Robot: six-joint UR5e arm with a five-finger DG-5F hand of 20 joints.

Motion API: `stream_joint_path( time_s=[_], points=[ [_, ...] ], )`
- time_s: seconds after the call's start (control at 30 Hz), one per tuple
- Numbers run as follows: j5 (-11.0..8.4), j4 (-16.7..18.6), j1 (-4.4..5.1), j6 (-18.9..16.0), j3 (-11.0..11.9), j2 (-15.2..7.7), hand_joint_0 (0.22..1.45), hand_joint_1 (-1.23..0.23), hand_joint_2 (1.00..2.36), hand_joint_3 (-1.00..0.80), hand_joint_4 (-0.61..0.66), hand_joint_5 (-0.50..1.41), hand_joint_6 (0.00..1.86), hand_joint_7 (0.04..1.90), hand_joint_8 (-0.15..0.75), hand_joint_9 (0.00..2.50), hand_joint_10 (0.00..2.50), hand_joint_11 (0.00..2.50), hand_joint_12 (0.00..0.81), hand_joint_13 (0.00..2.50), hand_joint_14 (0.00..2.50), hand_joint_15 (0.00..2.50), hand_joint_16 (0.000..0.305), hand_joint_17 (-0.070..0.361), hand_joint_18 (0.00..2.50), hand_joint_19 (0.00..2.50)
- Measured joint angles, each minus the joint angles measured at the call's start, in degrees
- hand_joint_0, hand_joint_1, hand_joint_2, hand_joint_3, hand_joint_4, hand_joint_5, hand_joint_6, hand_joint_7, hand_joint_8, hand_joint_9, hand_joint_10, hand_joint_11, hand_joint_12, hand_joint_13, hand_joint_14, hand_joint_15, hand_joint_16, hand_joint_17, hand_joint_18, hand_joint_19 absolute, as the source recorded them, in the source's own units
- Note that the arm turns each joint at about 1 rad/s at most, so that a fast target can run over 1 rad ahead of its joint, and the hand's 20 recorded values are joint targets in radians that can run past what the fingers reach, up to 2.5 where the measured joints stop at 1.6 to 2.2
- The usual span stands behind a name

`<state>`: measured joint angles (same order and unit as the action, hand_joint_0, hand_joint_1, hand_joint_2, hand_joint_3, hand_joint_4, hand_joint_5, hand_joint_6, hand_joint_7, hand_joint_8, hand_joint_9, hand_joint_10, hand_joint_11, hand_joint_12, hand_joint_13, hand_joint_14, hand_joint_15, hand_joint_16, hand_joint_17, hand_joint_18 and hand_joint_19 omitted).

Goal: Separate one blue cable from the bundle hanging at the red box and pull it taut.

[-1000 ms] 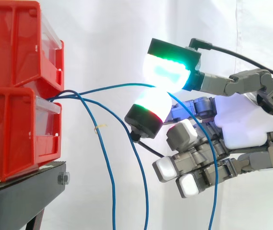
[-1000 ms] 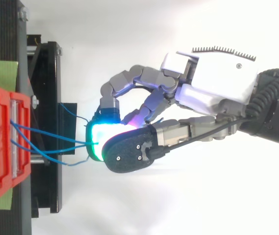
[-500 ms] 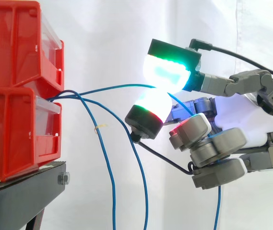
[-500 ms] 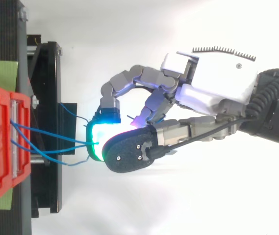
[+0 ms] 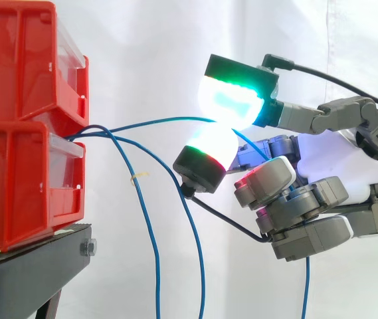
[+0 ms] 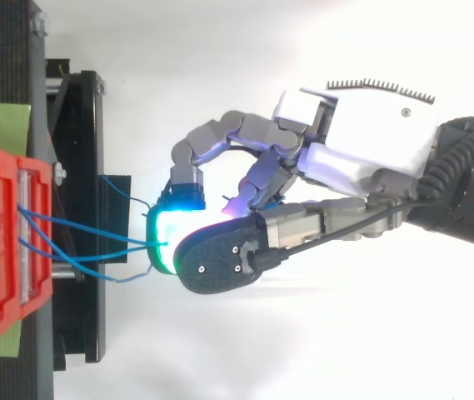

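Right now the hand (image 5: 328, 169) pinches one blue cable (image 5: 155, 121) between two glowing pads (image 5: 232, 101), with its other fingers curled below. From the pinch the cable runs almost level to the lower red bin (image 5: 22, 186). The other blue cables (image 5: 150, 239) droop between the bin and the hand. Tautening it looks to mean drawing straight away from the bin.

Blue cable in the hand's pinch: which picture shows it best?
The side view. There the blue cable runs from the red bins to the hand, between two glowing pads, then hangs below. The top view shows a short stretch by the bins, the pinch hidden under a fingertip.
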<state>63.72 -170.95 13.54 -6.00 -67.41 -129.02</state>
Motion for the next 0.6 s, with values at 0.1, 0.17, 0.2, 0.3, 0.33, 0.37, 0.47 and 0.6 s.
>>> stream_joint_path(
  time_s=[0.1,0.17,0.2,0.3,0.33,0.37,0.47,0.6],
  points=[
    [0.00,0.00,0.00,0.01,0.00,0.00,0.81,-0.64,1.00,-0.49,-0.09,-0.21,1.01,1.10,0.382,1.26,0.00,1.37,0.341,0.82,2.50,1.28,0.031,0.070,1.21,2.01],
    [0.00,0.00,0.00,0.02,0.00,0.00,0.81,-0.64,1.00,-0.49,-0.09,-0.21,1.01,1.10,0.381,1.26,0.00,1.37,0.347,0.82,2.50,1.29,0.031,0.071,1.23,1.99],
    [0.00,0.00,0.00,0.02,0.00,0.00,0.81,-0.64,1.00,-0.49,-0.08,-0.21,1.01,1.10,0.386,1.26,0.00,1.36,0.344,0.82,2.50,1.29,0.031,0.070,1.23,1.99],
    [0.00,-0.01,0.00,0.02,0.00,0.00,0.81,-0.64,1.00,-0.48,-0.08,-0.21,1.01,1.10,0.394,1.27,0.00,1.34,0.346,0.82,2.50,1.25,0.032,0.072,1.23,1.96],
    [0.00,-0.01,0.00,0.02,0.00,0.00,0.81,-0.64,1.00,-0.48,-0.08,-0.21,1.01,1.10,0.393,1.27,0.00,1.34,0.348,0.82,2.50,1.27,0.032,0.071,1.23,1.96],
    [0.00,-0.02,0.00,0.02,0.00,0.00,0.81,-0.64,1.00,-0.49,-0.08,-0.21,1.01,1.10,0.396,1.27,0.00,1.33,0.354,0.82,2.50,1.26,0.032,0.072,1.23,1.96],
    [0.00,-0.02,0.00,0.02,0.00,0.00,0.81,-0.64,1.00,-0.48,-0.08,-0.21,1.01,1.10,0.396,1.28,0.00,1.35,0.361,0.83,2.50,1.26,0.032,0.073,1.24,1.97],
    [0.00,-0.03,-0.02,0.02,0.00,0.00,0.81,-0.64,1.00,-0.48,-0.08,-0.21,1.00,1.11,0.402,1.28,0.01,1.35,0.356,0.84,2.50,1.28,0.033,0.073,1.24,1.97]
  ],
)
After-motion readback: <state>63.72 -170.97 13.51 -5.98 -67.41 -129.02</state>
